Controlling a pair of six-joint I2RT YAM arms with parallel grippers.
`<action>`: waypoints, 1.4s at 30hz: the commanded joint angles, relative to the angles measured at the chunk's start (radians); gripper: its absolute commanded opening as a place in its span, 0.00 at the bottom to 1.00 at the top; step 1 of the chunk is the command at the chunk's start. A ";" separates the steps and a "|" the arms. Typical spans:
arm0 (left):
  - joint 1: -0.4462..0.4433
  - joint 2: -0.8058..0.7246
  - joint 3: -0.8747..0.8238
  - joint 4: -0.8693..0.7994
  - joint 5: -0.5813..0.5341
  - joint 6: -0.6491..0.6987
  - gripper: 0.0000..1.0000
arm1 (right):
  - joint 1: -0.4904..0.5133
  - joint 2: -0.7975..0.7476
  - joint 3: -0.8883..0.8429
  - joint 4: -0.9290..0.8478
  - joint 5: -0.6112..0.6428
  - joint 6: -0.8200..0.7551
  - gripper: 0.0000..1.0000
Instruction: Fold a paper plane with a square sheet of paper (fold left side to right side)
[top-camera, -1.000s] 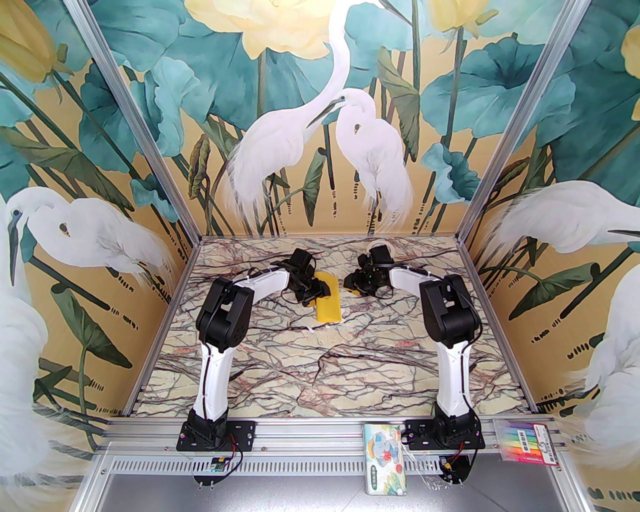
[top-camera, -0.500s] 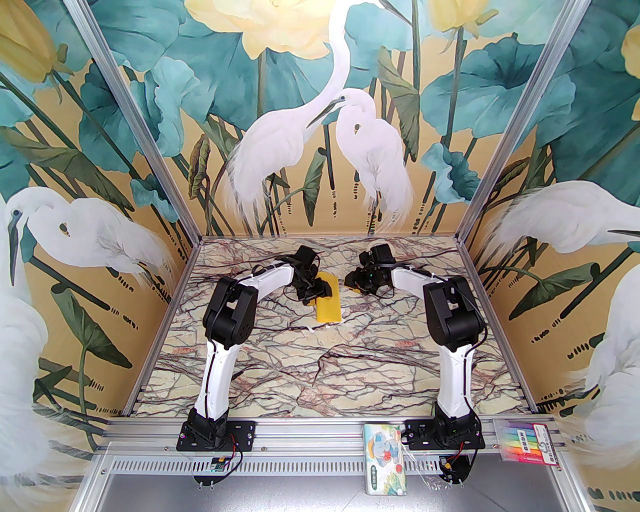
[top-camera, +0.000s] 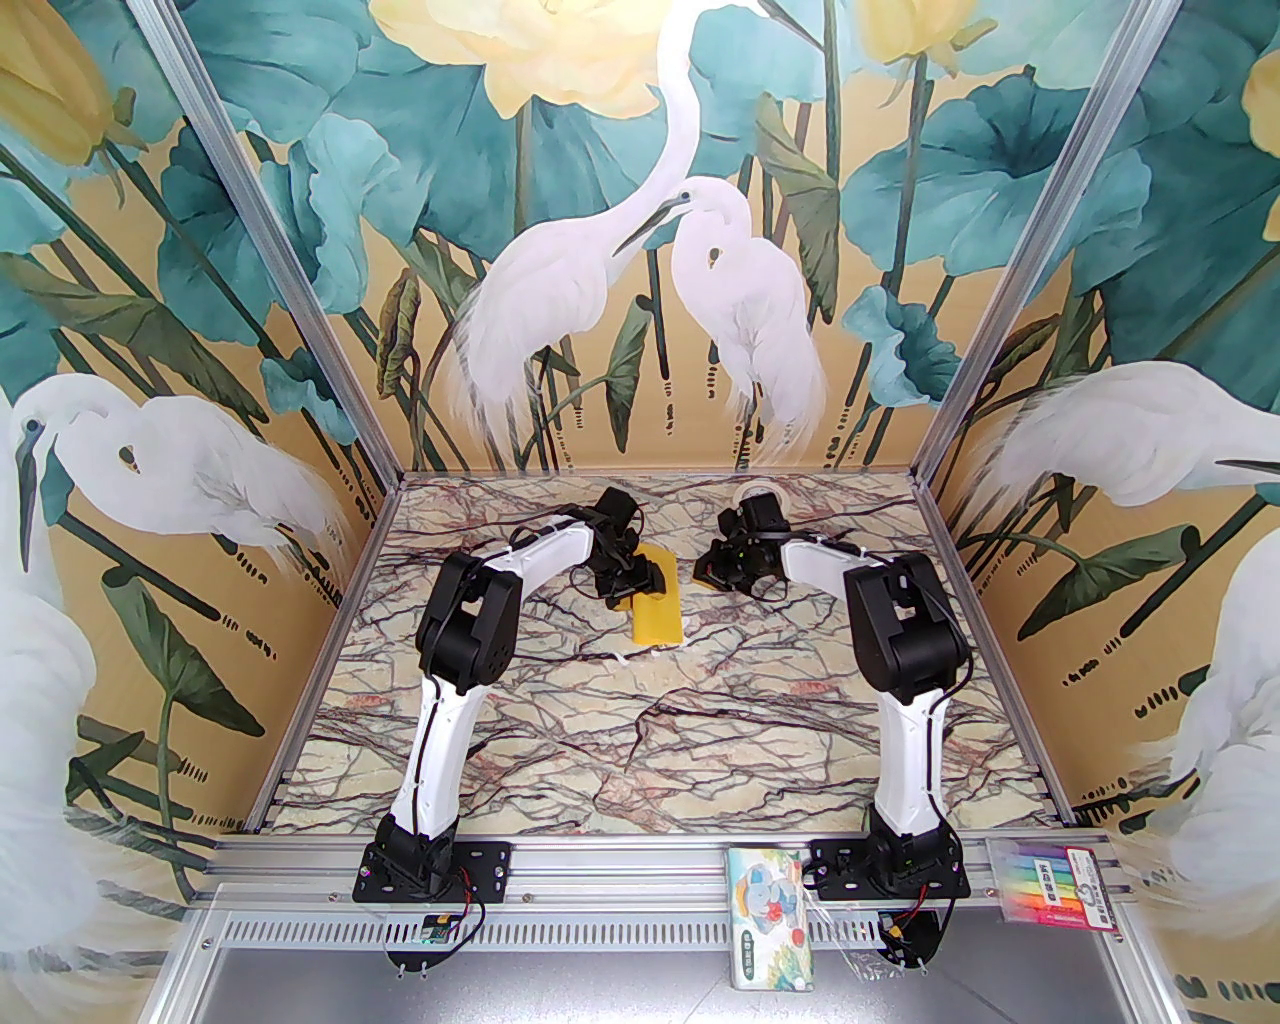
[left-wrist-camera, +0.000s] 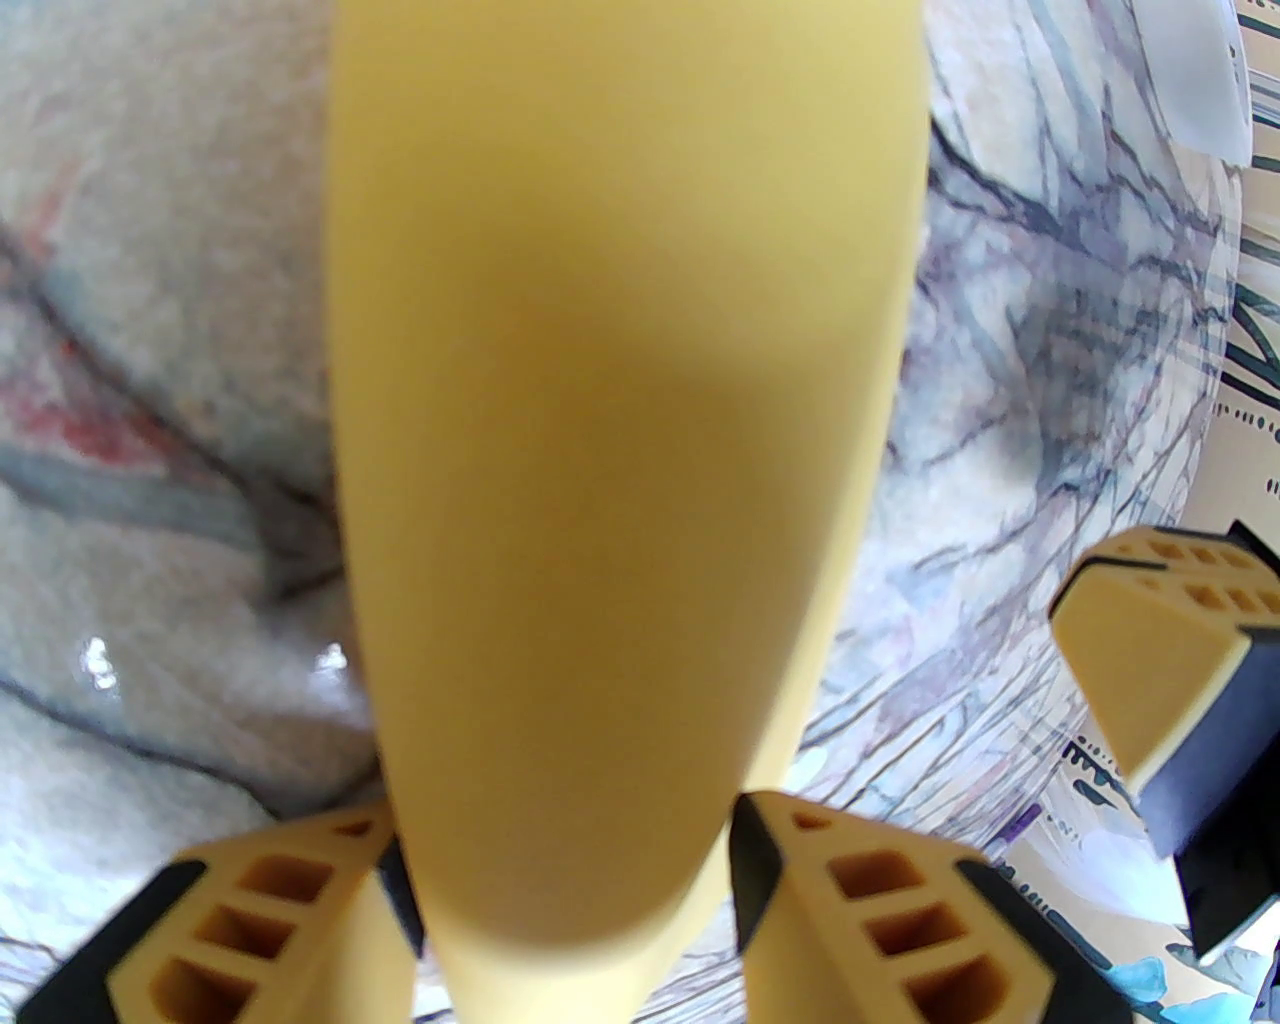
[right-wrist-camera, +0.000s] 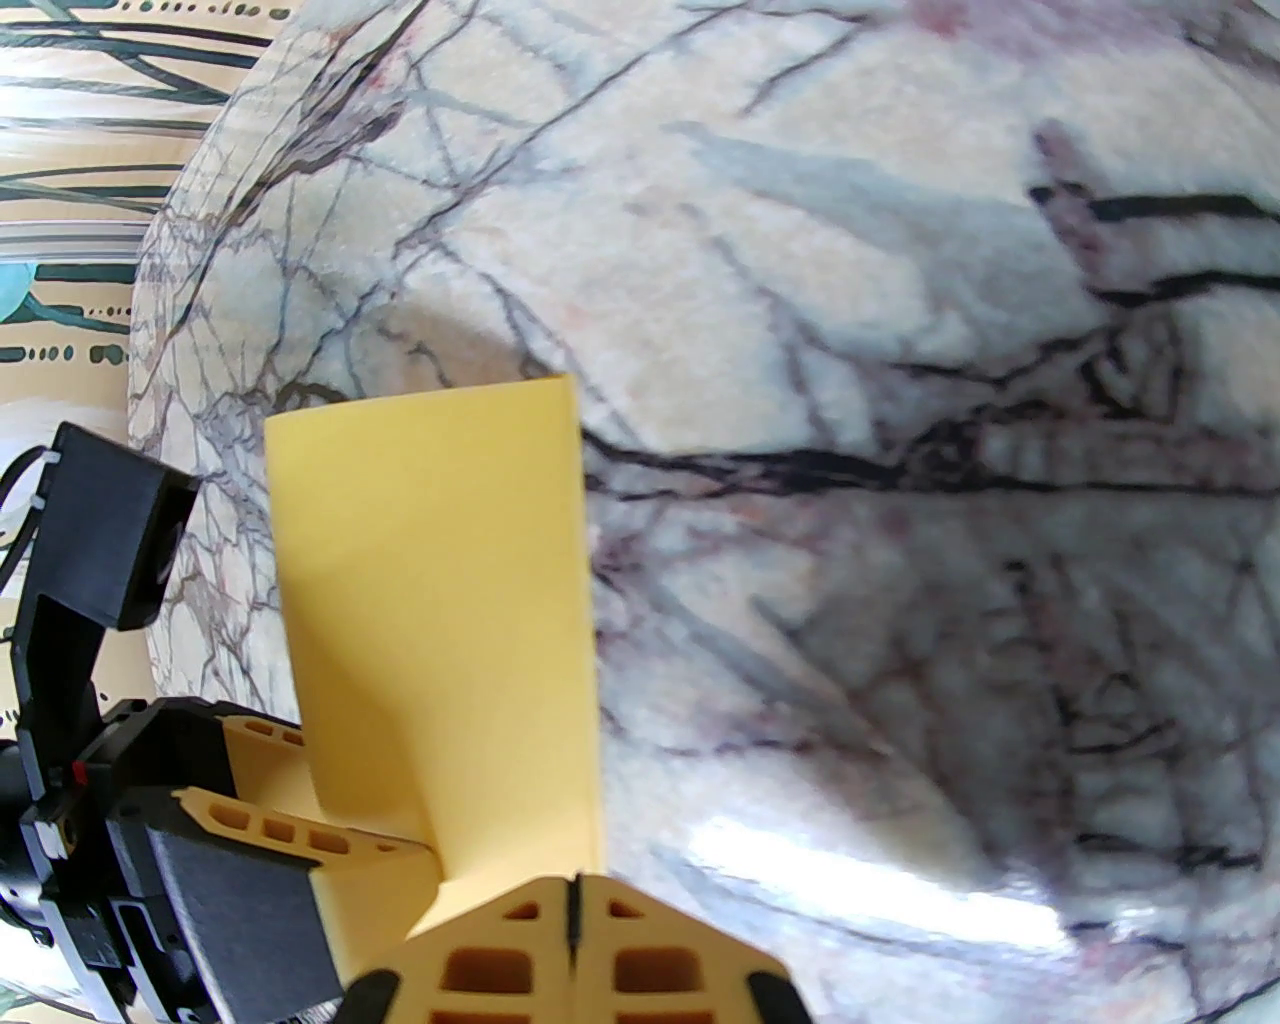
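Plainly found the veined marble-pattern tabletop (top-camera: 650, 720) bearing the thin bright yellow paper sheet (top-camera: 660, 620), folded over, mid-table toward the back. Noted the left gripper (left-wrist-camera: 565, 820) parted astride it, the right gripper (right-wrist-camera: 575, 890) pinched closed at its edge.

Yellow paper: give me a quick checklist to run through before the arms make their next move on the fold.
1. The square sheet of paper sits between the fingers of the left gripper: ok.
2. That gripper is actually clamping it: cannot tell.
3. The right gripper is shut: ok.
4. It pinches the sheet's edge: cannot tell.
5. The sheet lies flat on the table: not ok, it bows upward.
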 joint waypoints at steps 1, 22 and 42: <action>-0.026 0.117 -0.030 -0.007 -0.065 0.010 0.55 | 0.025 -0.007 0.000 0.020 -0.010 0.015 0.00; -0.038 0.174 0.039 -0.080 -0.083 0.006 0.56 | 0.054 0.031 0.011 0.024 -0.024 0.032 0.00; -0.046 0.192 0.070 -0.106 -0.079 0.006 0.56 | 0.079 0.100 0.061 -0.003 -0.023 0.045 0.00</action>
